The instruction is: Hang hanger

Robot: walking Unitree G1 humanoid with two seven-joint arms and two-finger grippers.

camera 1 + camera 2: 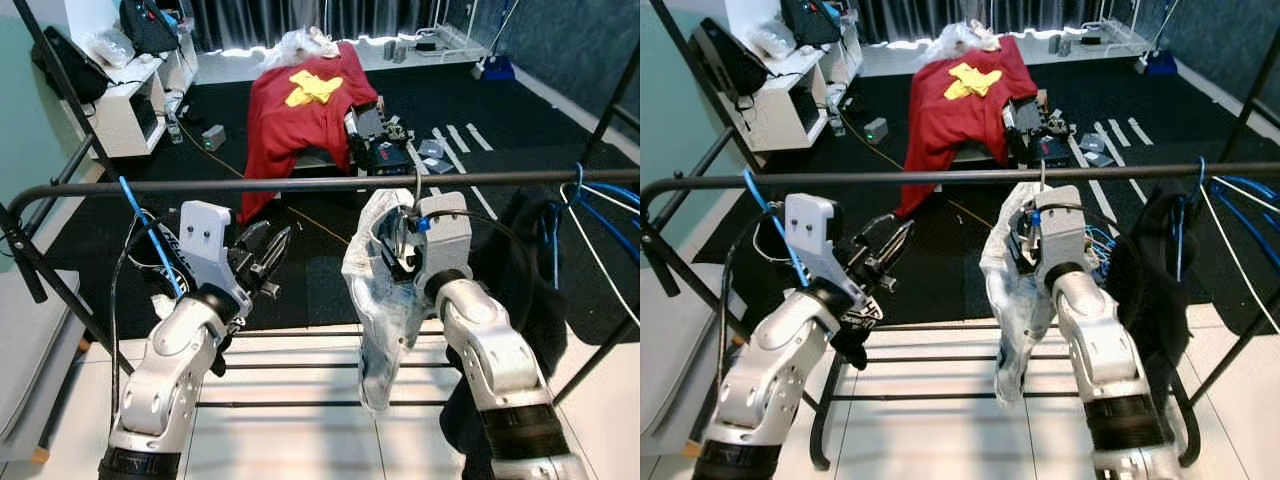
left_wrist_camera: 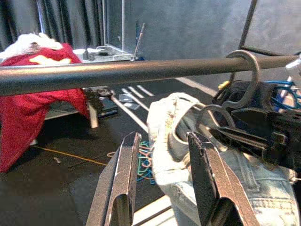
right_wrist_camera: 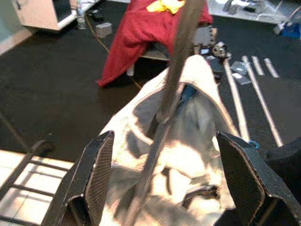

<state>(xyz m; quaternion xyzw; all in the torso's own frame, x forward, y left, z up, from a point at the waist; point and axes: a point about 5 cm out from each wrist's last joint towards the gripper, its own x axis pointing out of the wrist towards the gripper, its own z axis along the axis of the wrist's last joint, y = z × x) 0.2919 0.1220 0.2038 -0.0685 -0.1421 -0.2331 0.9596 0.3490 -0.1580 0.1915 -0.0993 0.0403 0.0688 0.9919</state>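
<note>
A hanger carrying a pale denim garment (image 1: pixel 378 300) hangs from the black rack rail (image 1: pixel 250 184). Its metal hook (image 2: pixel 244 75) sits over the rail. My right gripper (image 1: pixel 396 243) is just under the rail at the top of the garment. In the right wrist view its fingers (image 3: pixel 96 174) are spread wide, so it is open with the denim between them. My left gripper (image 1: pixel 268 257) is raised to the left of the garment, below the rail, and is open. The left wrist view shows nothing between its fingers (image 2: pixel 120 183).
A black garment (image 1: pixel 530 260) and blue hangers (image 1: pixel 600 200) hang further right on the rail. A blue hanger with a black garment hangs by my left arm. Lower rack bars (image 1: pixel 300 365) run below. Beyond are a red cloth (image 1: pixel 305 110), floor clutter and a white shelf (image 1: pixel 130 100).
</note>
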